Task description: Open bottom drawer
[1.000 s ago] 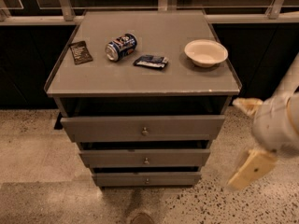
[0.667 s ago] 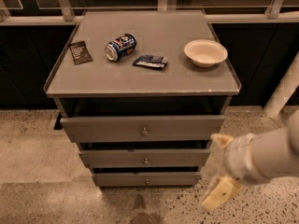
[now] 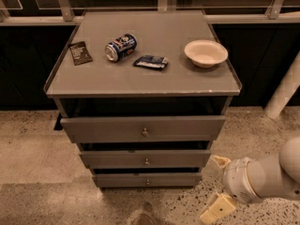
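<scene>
The grey cabinet (image 3: 140, 78) has three drawers. The bottom drawer (image 3: 122, 180) is the lowest and narrowest front, with a small round metal knob (image 3: 147, 182), and it sits close to the floor. My gripper (image 3: 217, 186) is low at the right, just beyond the bottom drawer's right end and near the floor. Its two cream fingers (image 3: 220, 161) are spread apart, open and empty. It does not touch the drawer or the knob.
On the cabinet top lie a soda can (image 3: 120, 47) on its side, a dark packet (image 3: 80, 52), a blue packet (image 3: 150, 62) and a white bowl (image 3: 206, 53). The middle drawer (image 3: 117, 159) and top drawer (image 3: 108, 128) are above. A white post (image 3: 283, 90) stands at the right on the speckled floor.
My arm has swung from the right side down and left, bringing the gripper beside the cabinet's lower right corner. The drawers have not moved.
</scene>
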{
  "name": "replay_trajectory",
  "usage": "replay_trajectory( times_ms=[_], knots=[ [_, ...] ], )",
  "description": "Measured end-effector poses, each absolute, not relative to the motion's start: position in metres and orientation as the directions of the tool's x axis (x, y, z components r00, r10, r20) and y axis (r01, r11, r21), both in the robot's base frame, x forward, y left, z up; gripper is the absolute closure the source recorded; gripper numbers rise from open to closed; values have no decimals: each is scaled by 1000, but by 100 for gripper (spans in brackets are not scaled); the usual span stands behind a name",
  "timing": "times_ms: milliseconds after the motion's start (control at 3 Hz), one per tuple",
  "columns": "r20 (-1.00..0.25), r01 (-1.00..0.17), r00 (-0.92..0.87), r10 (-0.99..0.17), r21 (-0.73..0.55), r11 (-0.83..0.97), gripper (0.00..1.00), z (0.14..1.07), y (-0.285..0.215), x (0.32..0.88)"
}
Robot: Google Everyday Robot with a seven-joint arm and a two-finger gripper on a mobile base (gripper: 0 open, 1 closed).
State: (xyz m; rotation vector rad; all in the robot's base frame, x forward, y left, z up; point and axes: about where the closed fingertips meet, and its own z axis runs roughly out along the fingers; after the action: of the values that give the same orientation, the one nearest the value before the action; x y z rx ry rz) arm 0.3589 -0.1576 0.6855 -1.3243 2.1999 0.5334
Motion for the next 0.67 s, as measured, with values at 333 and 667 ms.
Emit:
replay_trajectory(
  times_ms=[333, 667],
  knots=[
    [-661, -887, -405, -632, 115, 448, 0, 631, -157, 372],
    [-702, -876, -430, -567, 174, 450, 0, 568, -145, 398]
  ],
)
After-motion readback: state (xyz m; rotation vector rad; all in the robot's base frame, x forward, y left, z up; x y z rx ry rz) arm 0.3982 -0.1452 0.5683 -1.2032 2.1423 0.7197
